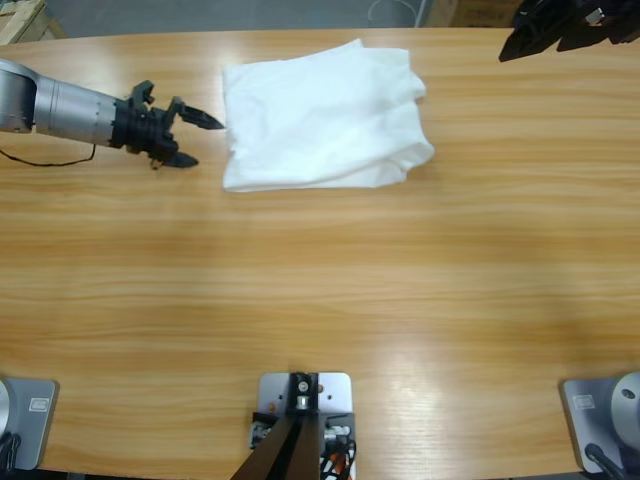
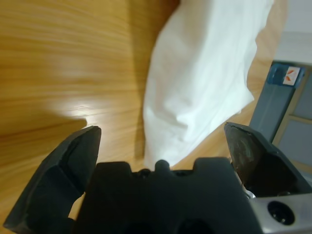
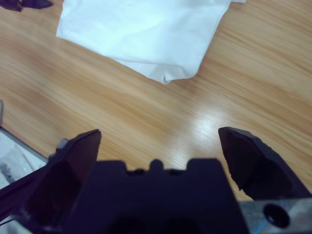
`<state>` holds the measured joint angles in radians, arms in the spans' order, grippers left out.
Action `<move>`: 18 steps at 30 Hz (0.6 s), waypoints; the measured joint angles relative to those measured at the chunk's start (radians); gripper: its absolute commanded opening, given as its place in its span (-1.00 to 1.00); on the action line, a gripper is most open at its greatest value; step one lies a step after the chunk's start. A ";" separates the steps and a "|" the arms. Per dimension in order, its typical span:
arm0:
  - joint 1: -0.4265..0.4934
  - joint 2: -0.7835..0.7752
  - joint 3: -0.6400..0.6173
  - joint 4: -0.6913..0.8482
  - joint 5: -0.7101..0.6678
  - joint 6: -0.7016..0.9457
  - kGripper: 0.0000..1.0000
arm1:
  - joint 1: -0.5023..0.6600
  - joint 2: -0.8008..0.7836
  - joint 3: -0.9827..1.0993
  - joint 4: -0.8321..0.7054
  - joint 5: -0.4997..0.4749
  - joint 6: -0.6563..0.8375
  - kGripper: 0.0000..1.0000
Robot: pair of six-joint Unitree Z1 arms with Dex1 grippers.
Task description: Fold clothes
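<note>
The clothes are a single white T-shirt (image 1: pixel 322 115), folded into a rough rectangle on the far middle of the wooden table (image 1: pixel 320 300). My left gripper (image 1: pixel 208 143) reaches in from the left edge, open, with its tips just short of the shirt's left edge. In the left wrist view the shirt (image 2: pixel 204 73) lies straight ahead of the open left gripper (image 2: pixel 162 130), which holds nothing. My right gripper (image 1: pixel 520 42) hangs at the top right corner, away from the shirt. It stands open and empty (image 3: pixel 160 132), with the shirt (image 3: pixel 146 29) further ahead on the table.
A thin black cable (image 1: pixel 45 160) trails under the left arm. Bare wood stretches across the near half of the table. A grey-blue panel (image 2: pixel 285 97) stands beyond the table's edge. The left gripper's tips (image 3: pixel 22 4) show in the right wrist view's top left corner.
</note>
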<state>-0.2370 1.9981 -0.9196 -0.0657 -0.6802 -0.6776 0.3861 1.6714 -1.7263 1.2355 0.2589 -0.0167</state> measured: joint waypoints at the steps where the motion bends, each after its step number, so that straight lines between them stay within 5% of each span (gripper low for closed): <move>1: 0.002 0.001 -0.001 -0.002 -0.003 0.000 1.00 | 0.000 0.000 0.000 0.000 0.000 0.000 1.00; 8: -0.037 0.086 -0.091 -0.020 -0.033 -0.010 0.69 | 0.000 -0.014 0.001 0.001 0.000 -0.002 1.00; 12: -0.050 0.136 -0.169 -0.023 -0.055 -0.025 0.05 | 0.000 -0.015 0.001 0.006 0.000 -0.002 1.00; 15: -0.053 0.164 -0.219 -0.023 -0.071 -0.041 -0.87 | 0.000 -0.018 0.001 0.010 0.000 -0.002 1.00; 18: -0.061 0.183 -0.244 -0.023 -0.084 -0.055 -1.00 | 0.000 -0.021 0.001 0.013 0.000 -0.004 1.00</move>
<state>-0.2984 2.1807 -1.1635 -0.0888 -0.7638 -0.7327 0.3861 1.6502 -1.7250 1.2486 0.2589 -0.0207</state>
